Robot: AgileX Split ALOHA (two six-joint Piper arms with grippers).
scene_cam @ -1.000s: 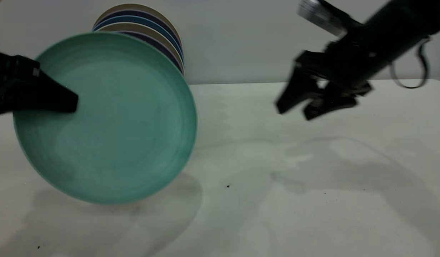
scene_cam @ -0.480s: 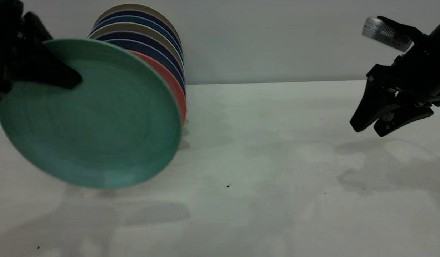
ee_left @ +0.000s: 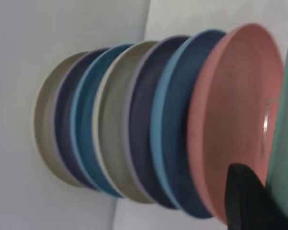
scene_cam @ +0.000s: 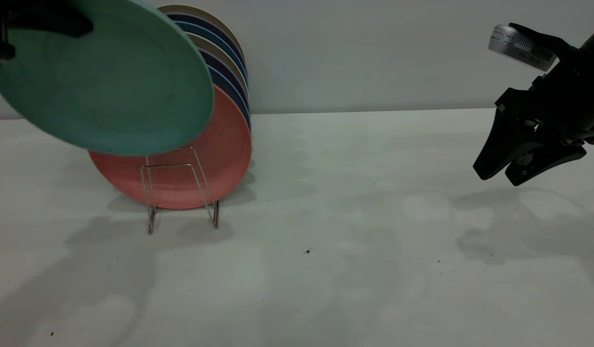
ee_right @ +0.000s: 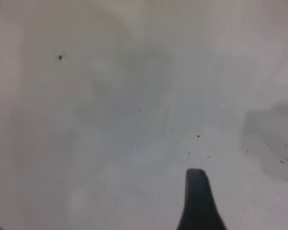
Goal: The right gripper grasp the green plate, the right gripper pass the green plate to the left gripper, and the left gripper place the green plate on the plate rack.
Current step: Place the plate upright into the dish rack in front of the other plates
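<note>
One plate in the air: the green plate (scene_cam: 101,79), tilted, held up at 10 o'clock of the ext. view, above and in front of the plate rack (scene_cam: 181,190).
Change vs 0.5 s ago: plate has gone up and further left; rack's front loops and the pink plate (scene_cam: 215,154) now show, before they were covered.
Left gripper (scene_cam: 34,24): at the top left corner, clamped on the plate's upper rim; one dark finger lies over its face.
Right gripper (scene_cam: 502,171): at 3 o'clock, off the table, fingers a little apart, holding nothing; same spot as 0.5 s ago.
Rack load: pink plate at the front, blue plates (ee_left: 177,129) and beige ones behind it, all upright.
Table (scene_cam: 355,270): pale, matte, a few dark specks, soft shadows under both arms.
Room: plain light wall (scene_cam: 364,53) behind.
</note>
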